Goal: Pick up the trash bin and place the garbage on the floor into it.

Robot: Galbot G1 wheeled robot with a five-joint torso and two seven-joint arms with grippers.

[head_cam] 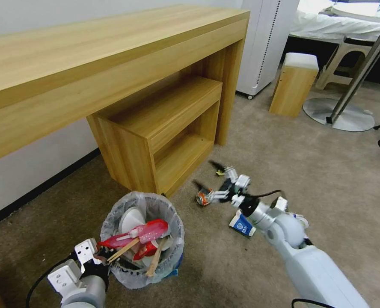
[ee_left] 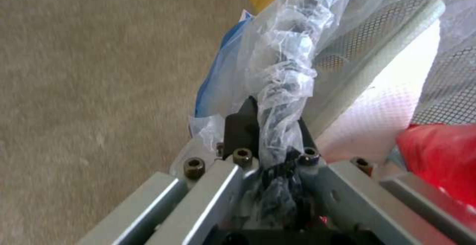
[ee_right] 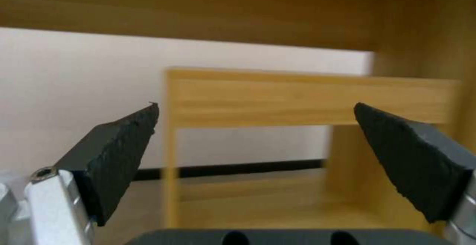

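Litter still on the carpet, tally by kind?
Can: 1
White-blue wrapper: 1
Yellow wrapper: 1
White piece: 1
Total: 4, all by the open right hand. The left hand grips the bin's rim.

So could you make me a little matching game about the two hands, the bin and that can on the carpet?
Things:
1. left hand
2. right hand
3. trash bin
4. orange can

States:
a. crushed, lying on the carpet
b. open, holding nothing
c. shut on the bin's bagged rim
d. holds cups, sticks and a red wrapper

Pairs: 1-c, 2-b, 3-d, 4-a
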